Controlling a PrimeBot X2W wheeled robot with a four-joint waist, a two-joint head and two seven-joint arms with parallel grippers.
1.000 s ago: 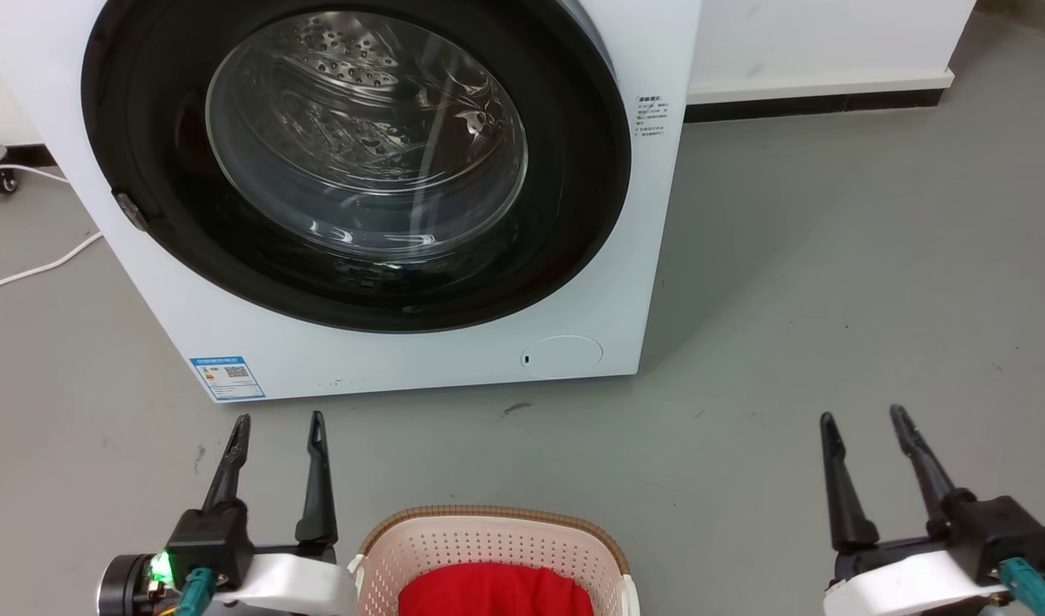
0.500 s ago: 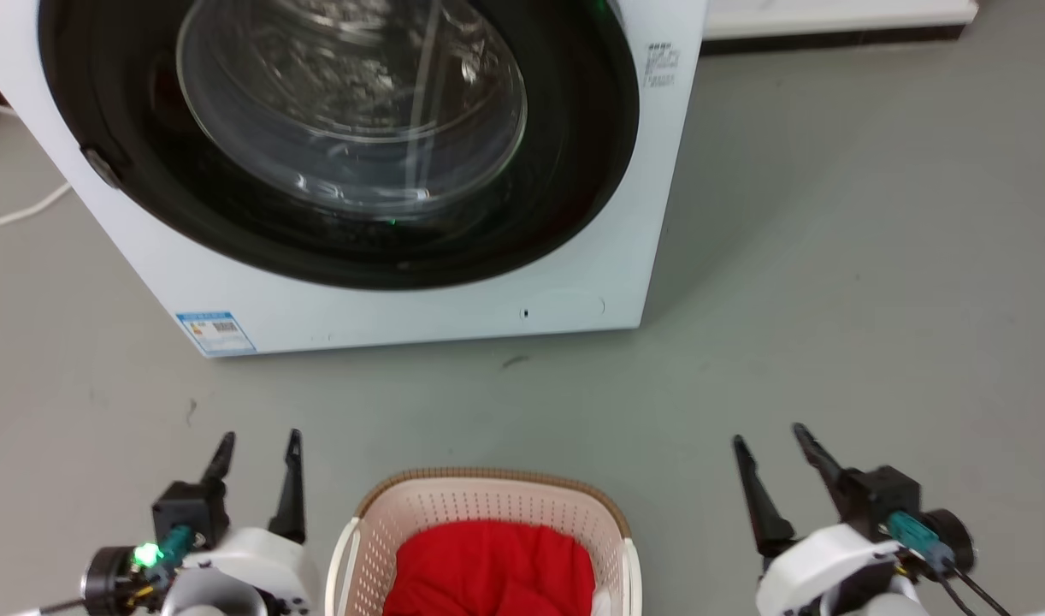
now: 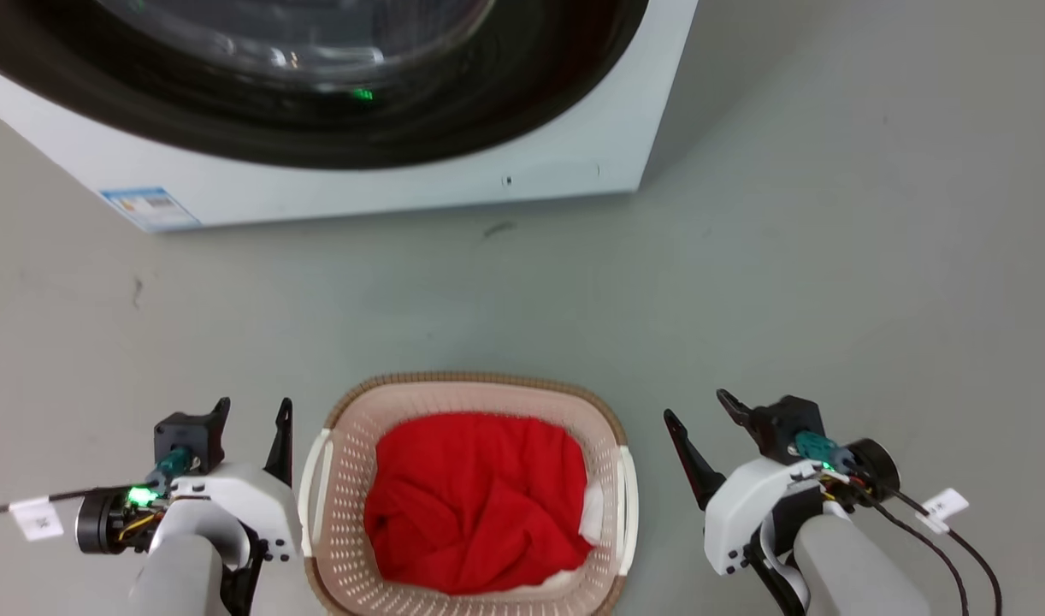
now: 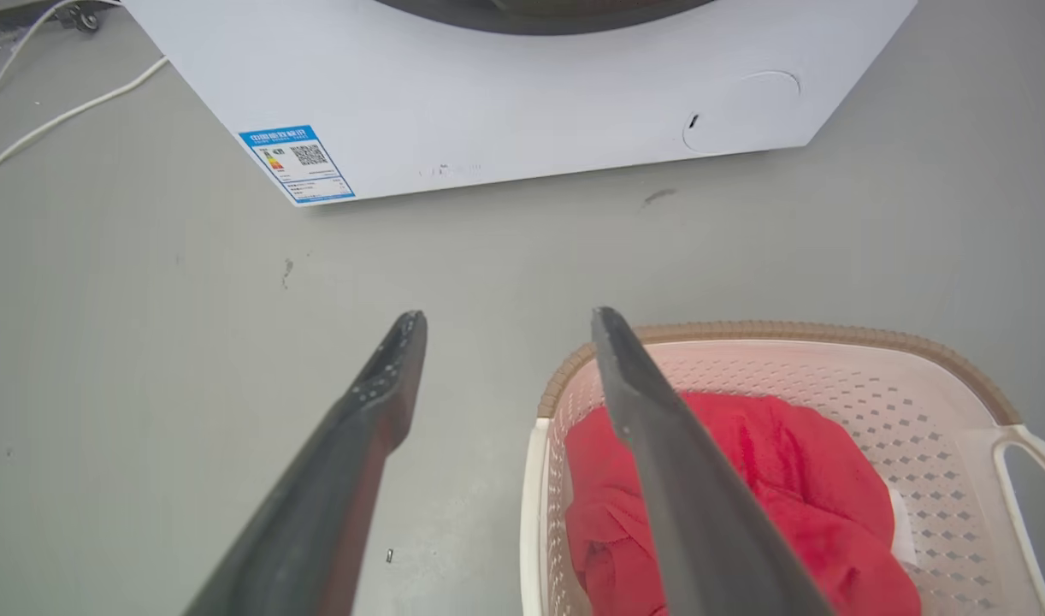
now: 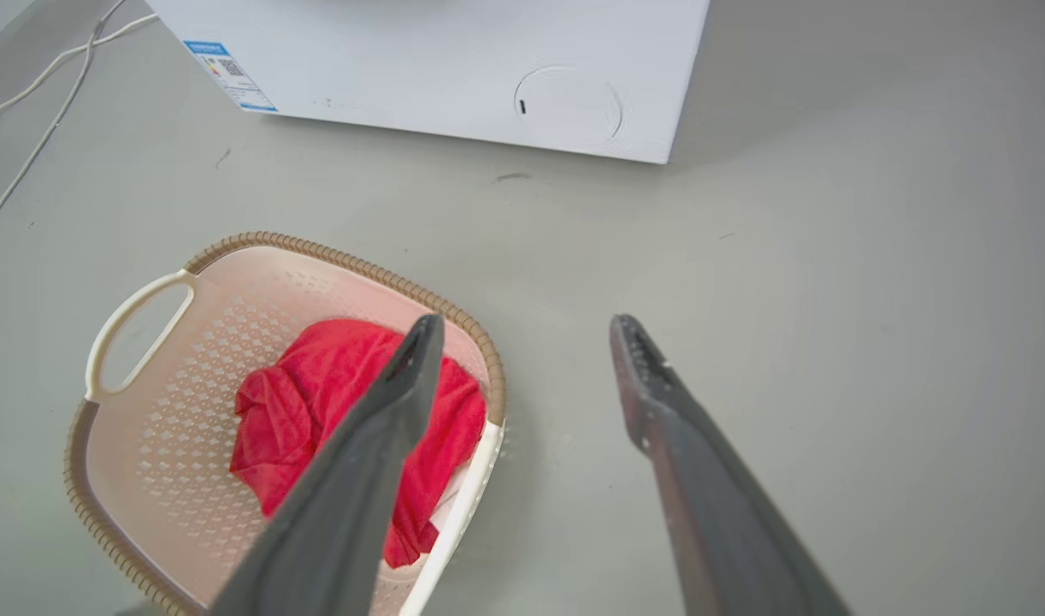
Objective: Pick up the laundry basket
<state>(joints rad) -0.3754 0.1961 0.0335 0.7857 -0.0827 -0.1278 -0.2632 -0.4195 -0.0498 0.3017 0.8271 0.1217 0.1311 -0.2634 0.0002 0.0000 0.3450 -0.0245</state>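
The laundry basket stands on the grey floor at the bottom middle of the head view, cream-pink and perforated, with a brown woven-look rim and white side handles. A red cloth lies inside it. My left gripper is open just left of the basket, beside its left handle, holding nothing. My right gripper is open a short way right of the basket, apart from it. In the left wrist view the left gripper hangs over the basket's left edge. In the right wrist view the right gripper is over the basket's right edge.
A white washing machine with a dark round door stands on the floor beyond the basket. A blue label is on its lower front. White cables run along the floor to the machine's left. Bare grey floor spreads to the right.
The head camera has tilted down, so the washing machine slid up the picture and most of the basket shows. Both grippers now sit lower and closer beside the basket, still open.
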